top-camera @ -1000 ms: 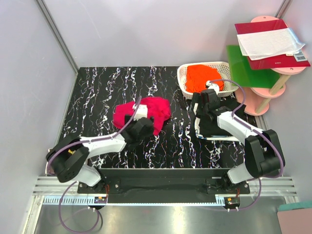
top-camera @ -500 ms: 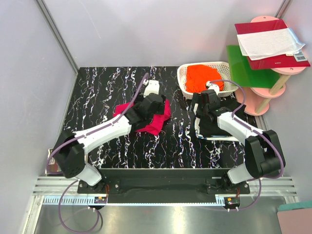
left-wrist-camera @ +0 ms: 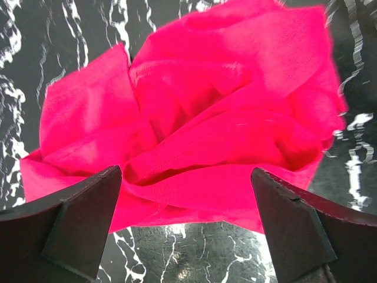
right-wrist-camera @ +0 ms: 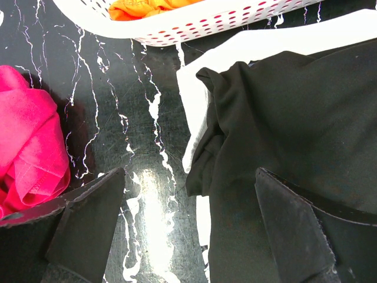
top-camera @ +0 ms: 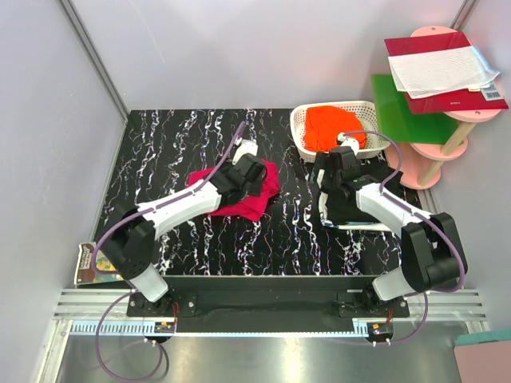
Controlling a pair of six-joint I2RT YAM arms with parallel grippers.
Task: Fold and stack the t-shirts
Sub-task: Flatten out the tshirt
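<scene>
Top view: magenta-pink t-shirt (top-camera: 259, 196) lies crumpled near the middle of the black marbled tabletop (top-camera: 160, 152). Left gripper (top-camera: 249, 177) is over its far part, arm crossing the cloth. Black t-shirt (top-camera: 345, 211) lies on the right side of the tabletop, partly under the right arm. Right gripper (top-camera: 328, 172) is over its left edge, near the white basket (top-camera: 299, 120). Orange t-shirt (top-camera: 329, 124) is bunched inside the basket.

Left wrist view: left gripper (left-wrist-camera: 184, 177) spread fully wide, 2 fingers either side of the near edge of the magenta-pink t-shirt (left-wrist-camera: 188, 112), nothing gripped. Cannot tell if the fingers touch the cloth.

Right wrist view: right gripper (right-wrist-camera: 189, 174) also fully wide, nothing held. Black t-shirt (right-wrist-camera: 288, 112) lies on a white sheet (right-wrist-camera: 193, 88), its rumpled edge between the fingers, right finger over the cloth. White basket (right-wrist-camera: 194, 23) at top with the orange t-shirt (right-wrist-camera: 134, 7) inside; magenta-pink t-shirt (right-wrist-camera: 29, 138) at the left edge.
</scene>
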